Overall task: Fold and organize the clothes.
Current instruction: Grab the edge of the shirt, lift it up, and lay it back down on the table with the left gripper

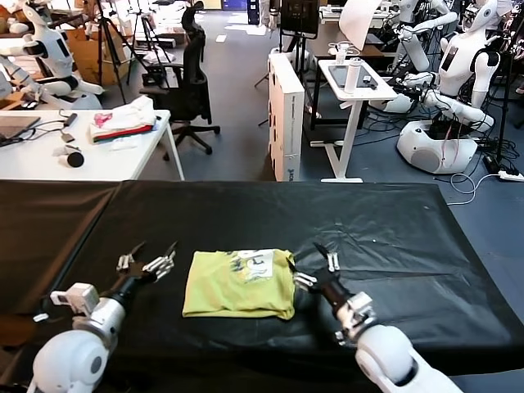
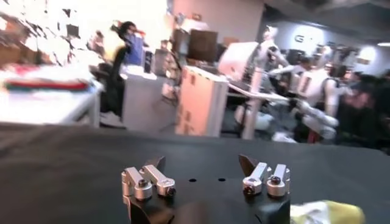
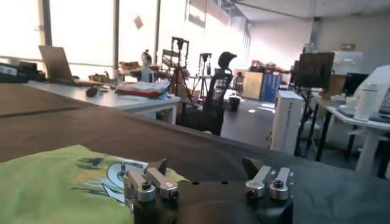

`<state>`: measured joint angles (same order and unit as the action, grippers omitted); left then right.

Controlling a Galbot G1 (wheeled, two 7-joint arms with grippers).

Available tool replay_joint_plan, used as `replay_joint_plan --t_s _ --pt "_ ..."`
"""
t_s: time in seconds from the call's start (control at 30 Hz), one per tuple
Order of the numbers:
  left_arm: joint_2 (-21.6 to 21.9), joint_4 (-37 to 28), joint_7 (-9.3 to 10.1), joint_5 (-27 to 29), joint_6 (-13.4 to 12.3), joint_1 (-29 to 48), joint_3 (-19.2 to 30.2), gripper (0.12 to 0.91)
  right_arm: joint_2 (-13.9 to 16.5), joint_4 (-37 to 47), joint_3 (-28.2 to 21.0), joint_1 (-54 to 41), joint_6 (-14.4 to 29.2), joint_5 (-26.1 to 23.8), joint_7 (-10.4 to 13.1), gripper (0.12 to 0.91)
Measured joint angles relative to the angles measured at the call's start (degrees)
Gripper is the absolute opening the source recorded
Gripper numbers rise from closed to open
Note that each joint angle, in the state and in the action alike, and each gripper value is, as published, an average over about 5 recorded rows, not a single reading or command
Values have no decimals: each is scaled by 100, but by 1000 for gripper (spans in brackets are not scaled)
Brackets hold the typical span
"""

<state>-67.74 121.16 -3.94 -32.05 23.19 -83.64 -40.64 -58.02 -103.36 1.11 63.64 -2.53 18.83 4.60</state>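
Note:
The clothes, a lime yellow-green T-shirt (image 1: 239,283), lie folded into a compact rectangle on the black table (image 1: 385,229), white print up at the far edge. My left gripper (image 1: 154,251) hovers just left of the shirt, open and empty. In the left wrist view the left gripper (image 2: 202,164) shows only black cloth between its tips, with a corner of the T-shirt (image 2: 329,212) off to one side. My right gripper (image 1: 308,254) stands open at the shirt's right edge, holding nothing. The right wrist view shows the right gripper (image 3: 206,164) with one fingertip over the T-shirt (image 3: 55,182) edge.
A white desk (image 1: 41,155) behind the table carries a multicoloured stack of folded garments (image 1: 123,124). An office chair (image 1: 190,90), a white cabinet (image 1: 285,115), a small white table (image 1: 354,86) and other robots (image 1: 454,82) stand on the floor beyond.

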Motion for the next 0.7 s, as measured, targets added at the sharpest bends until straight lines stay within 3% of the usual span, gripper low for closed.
replay_joint_plan --t_s 0.27,0.33,0.53,0.7 --pt "-98 -1 -9 86 -29 -140 -21 907 -264 503 -96 -182 -188 -22 355 907" --pt "-98 -11 -12 88 -30 -163 -33 907 -256 502 -63 -155 -183 109 291 907" --pt "-77 -119 -79 95 -112 -215 -103 907 -93 219 134 42 349 852 -296 907" --pt "-107 -284 -288 144 -421 -292 -80 907 97 -192 483 316 743 1282 -232 907"
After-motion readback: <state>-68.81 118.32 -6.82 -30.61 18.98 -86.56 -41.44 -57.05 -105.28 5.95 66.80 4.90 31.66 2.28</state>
